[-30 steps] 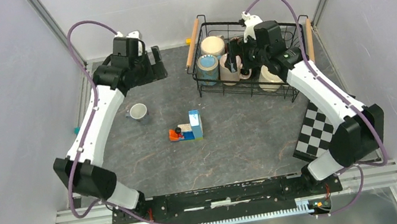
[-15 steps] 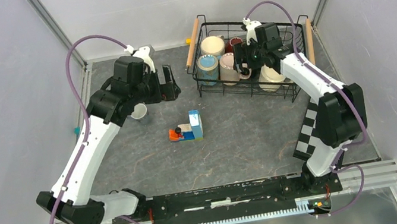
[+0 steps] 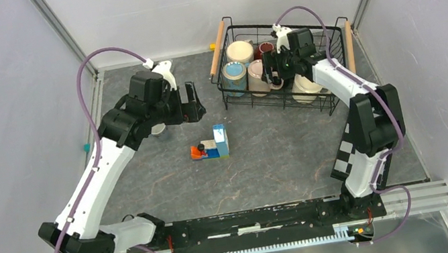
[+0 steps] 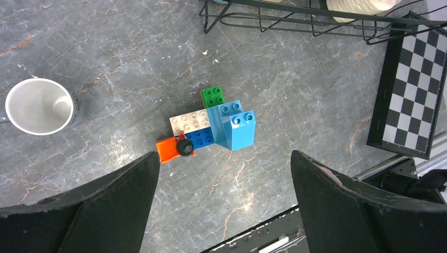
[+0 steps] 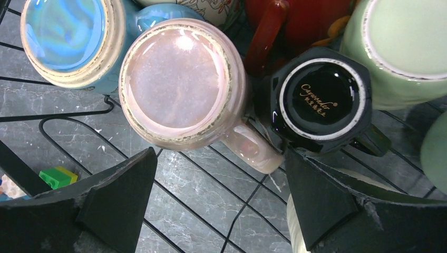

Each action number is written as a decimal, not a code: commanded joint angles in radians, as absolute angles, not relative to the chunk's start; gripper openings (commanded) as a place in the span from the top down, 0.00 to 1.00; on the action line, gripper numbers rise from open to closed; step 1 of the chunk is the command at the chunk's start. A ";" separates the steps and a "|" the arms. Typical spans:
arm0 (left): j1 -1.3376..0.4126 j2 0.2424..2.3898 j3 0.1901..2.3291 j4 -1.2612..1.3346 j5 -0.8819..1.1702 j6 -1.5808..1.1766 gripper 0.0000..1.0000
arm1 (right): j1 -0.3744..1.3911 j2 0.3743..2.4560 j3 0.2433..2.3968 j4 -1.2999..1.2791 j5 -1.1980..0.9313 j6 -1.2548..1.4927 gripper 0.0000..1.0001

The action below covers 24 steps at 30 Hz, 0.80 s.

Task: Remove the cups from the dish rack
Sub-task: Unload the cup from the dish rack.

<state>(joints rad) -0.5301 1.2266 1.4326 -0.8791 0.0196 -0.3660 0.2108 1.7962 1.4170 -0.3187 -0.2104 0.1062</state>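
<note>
The left pincer hangs over the worktop with its two black fingers spread as wide as they go, gripping nothing and touching nothing. Just ahead of its gap lies a small cluster of toy blocks. Off beyond the finger on the left of its wrist view, a white-lined mug stands upright on the worktop, well clear of the dish rack. A checkered board lies out past the other finger. The right pincer is down inside the rack, also fully released and empty, poised just above mugs that sit bottom-up on the wire. The pink-beige mug is straight ahead of its gap, with the handle pointing back into the space between the fingers. The blue mug sits beyond that, towards the one finger. The black mug lies close against the tip of the other finger, though I cannot tell whether they touch. Further ahead of the pincer are a dark red mug and a pale green mug, crowded against the black one.
</note>
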 commanded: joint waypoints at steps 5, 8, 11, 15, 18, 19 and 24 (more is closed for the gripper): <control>-0.535 1.187 1.430 -0.847 0.022 -0.402 0.00 | 0.193 1.846 1.464 -0.249 -0.297 0.090 0.02; -0.535 1.182 1.429 -0.848 0.019 -0.403 0.00 | 0.193 1.836 1.444 -0.240 -0.318 0.099 0.02; -0.535 1.182 1.427 -0.848 0.020 -0.404 0.00 | 0.194 1.806 1.406 -0.228 -0.338 0.107 0.02; -0.536 1.182 1.421 -0.848 0.020 -0.406 0.00 | 0.202 1.752 1.335 -0.216 -0.341 0.102 0.02; -0.535 1.184 1.419 -0.848 0.021 -0.407 0.00 | 0.211 1.728 1.305 -0.219 -0.341 0.084 0.05; -0.535 1.184 1.420 -0.848 0.021 -0.408 0.00 | 0.215 1.722 1.299 -0.223 -0.338 0.077 0.06; -0.535 1.186 1.418 -0.848 0.023 -0.407 0.00 | 0.238 1.704 1.280 -0.247 -0.286 0.038 0.14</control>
